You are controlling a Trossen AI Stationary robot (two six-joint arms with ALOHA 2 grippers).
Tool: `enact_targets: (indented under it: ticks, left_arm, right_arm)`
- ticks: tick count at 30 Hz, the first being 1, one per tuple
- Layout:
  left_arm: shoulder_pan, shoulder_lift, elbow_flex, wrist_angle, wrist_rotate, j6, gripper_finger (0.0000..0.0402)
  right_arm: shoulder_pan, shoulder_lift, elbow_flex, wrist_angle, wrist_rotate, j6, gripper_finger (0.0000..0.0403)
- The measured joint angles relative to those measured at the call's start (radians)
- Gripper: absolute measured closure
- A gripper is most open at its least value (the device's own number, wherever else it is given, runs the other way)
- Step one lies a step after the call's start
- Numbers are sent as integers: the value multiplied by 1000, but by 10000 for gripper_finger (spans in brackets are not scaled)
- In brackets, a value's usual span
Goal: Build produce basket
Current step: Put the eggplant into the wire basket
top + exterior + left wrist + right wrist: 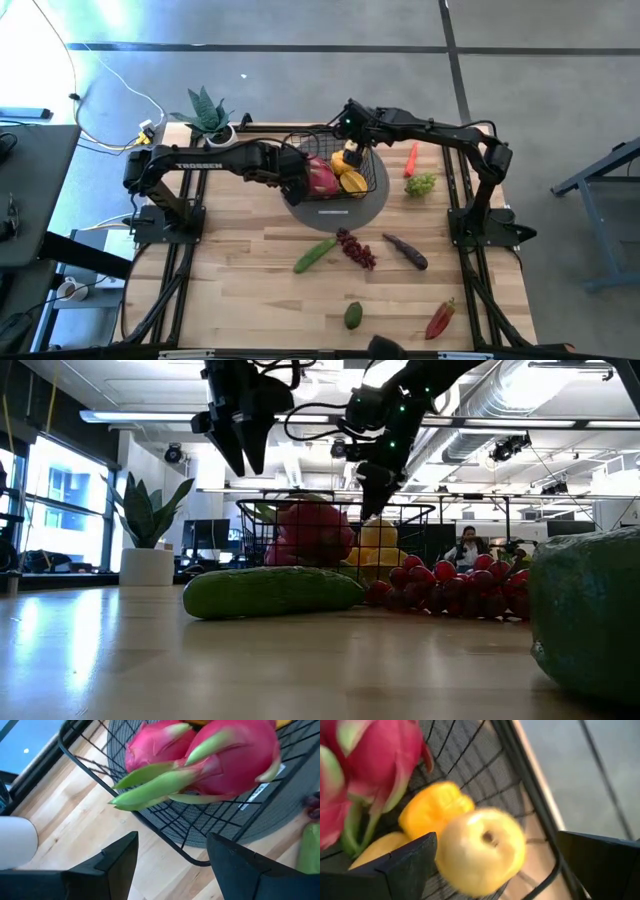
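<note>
Nearest the low camera, a large green avocado (pixel 590 615) fills the right edge of the frame, with a long green cucumber (pixel 272 591) and a bunch of dark red grapes (pixel 440 586) lying on the wooden tabletop (pixel 200 670) behind it.

Seen from above, the black wire-mesh basket (pixel 372 178) is set on a round grey mat (pixel 375 207) just above the centre of the frame. Inside it a pink dragon fruit with green scales (pixel 320 176) is seen at the left, and yellow fruits beside it at the right, among them a round yellow pear (pixel 480 851) and a ridged orange-yellow starfruit (pixel 431 809).

The left hand (pixel 296 172) is held over the basket's left rim, its fingers parted and nothing gripped. The right hand (pixel 352 143) is held over the basket's upper right part, jaws spread wide and empty, with the pear directly below between the fingers.

Still on the tabletop are found a carrot (pixel 411 158) and green grapes (pixel 421 184) right of the basket, a dark purple aubergine (pixel 405 251) at centre right, and a red pepper (pixel 440 319) at lower right. A potted green plant (pixel 207 113) is placed at upper left.
</note>
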Motion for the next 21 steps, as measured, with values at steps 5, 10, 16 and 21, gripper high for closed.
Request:
enact_targets:
  ticks: [5,10,16,21]
  left_arm:
    - [0,-56,0,3,2,34,177]
    - [5,-116,0,0,10,89,177]
    - [2,-186,0,-8,44,143,177]
    - [-24,-243,-31,-13,55,186,177]
  right_arm:
    - [7,0,41,-79,-37,84,8]
    - [36,-1,76,-158,-61,184,8]
    - [106,-1,84,-243,-149,309,8]
    - [189,-1,84,-249,-177,406,8]
